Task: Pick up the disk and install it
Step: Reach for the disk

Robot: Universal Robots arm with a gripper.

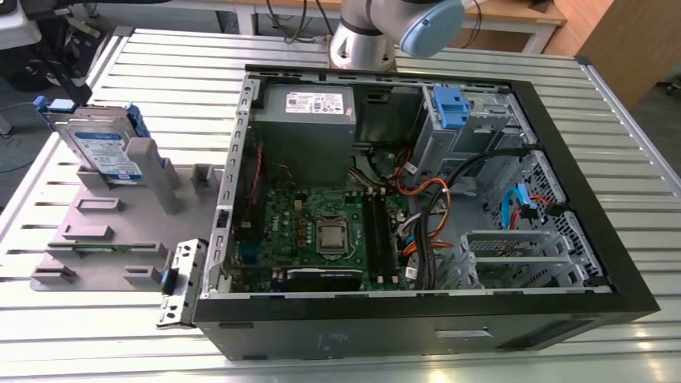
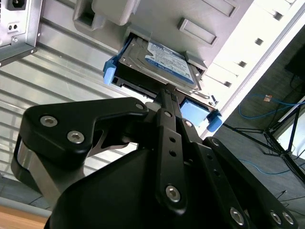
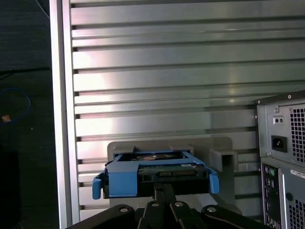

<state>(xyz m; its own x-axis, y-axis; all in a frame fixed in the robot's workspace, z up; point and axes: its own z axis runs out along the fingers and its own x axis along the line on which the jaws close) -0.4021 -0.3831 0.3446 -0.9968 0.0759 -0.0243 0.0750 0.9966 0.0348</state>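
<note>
Disk [image 1: 104, 149], blue-framed, stands tilted on edge at the far end of a grey rack [image 1: 107, 239] on the slatted table [image 1: 159, 72], to the exterior view's left of the open computer [image 1: 372, 339], while in the second wrist view the tool [image 2: 167, 89] points toward it, fingers drawn together and holding nothing.

At the top of the exterior view, the arm [image 1: 368, 40] is a silver-grey metal tube that meets a rounded joint with a pale blue cap [image 1: 431, 30]. In both wrist views the gripper [image 2: 163, 91] [image 3: 164, 190] is matte black, built of flat linked bars fastened with round silver screws [image 2: 172, 192]. In the second wrist view a polished steel band [image 2: 27, 164] rings its base.
</note>
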